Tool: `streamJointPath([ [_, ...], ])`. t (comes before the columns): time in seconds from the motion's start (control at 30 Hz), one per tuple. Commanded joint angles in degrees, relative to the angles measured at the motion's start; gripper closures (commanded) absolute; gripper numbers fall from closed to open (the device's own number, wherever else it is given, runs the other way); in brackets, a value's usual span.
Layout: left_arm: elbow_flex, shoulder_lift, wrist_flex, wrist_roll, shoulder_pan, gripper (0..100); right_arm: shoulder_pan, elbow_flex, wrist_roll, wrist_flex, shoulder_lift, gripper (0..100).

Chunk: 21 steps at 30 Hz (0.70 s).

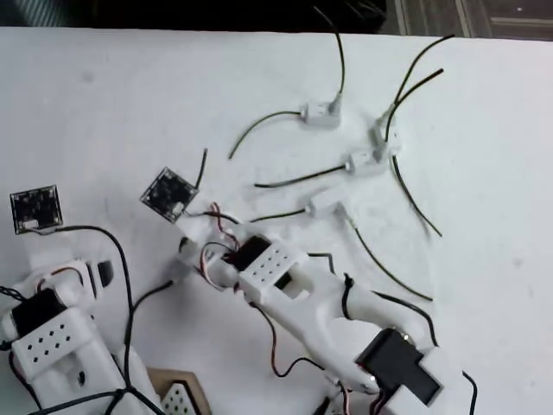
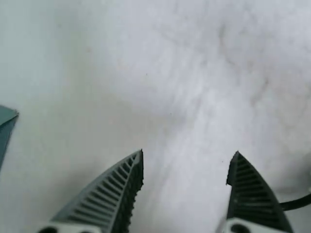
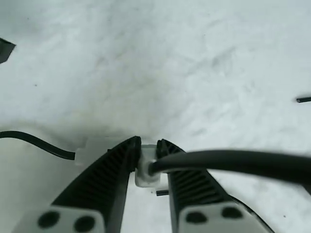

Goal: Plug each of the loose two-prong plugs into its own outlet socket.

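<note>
My right gripper [image 3: 148, 143] is shut on a small white plug [image 3: 145, 171] whose thick black cord [image 3: 228, 161] runs off to one side. A second white piece [image 3: 93, 147] with a thin black wire lies on the table right beside the fingertips. In the high view this gripper [image 1: 192, 248] sits low at the table's middle, just below its black square camera board. Several loose white plugs with black wires [image 1: 321, 113] [image 1: 364, 162] [image 1: 321, 204] lie farther back right. My left gripper [image 2: 187, 156] hangs open over bare white table.
Another black square camera board sits at the left, on the left arm [image 1: 54, 341]. Thin black wires [image 1: 415, 199] trail across the back right of the table. A wooden block [image 1: 177, 393] sits at the near edge between the arms.
</note>
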Motion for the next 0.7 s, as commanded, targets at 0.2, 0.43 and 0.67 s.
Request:
streamJointPath([
  [0.2,0.1,-0.7,-1.2,0.6,-0.1,72,0.1,-5.8,-1.9,-0.3,3.2,98.1],
  [0.43,0.5,-0.7,-2.4,0.6,-0.1,72,0.0,-6.2,-2.0,4.4,-0.2,98.1],
  [0.67,0.5,-0.7,-2.4,0.6,-0.1,72,0.0,-5.9,-2.0,6.1,-1.1,98.1],
])
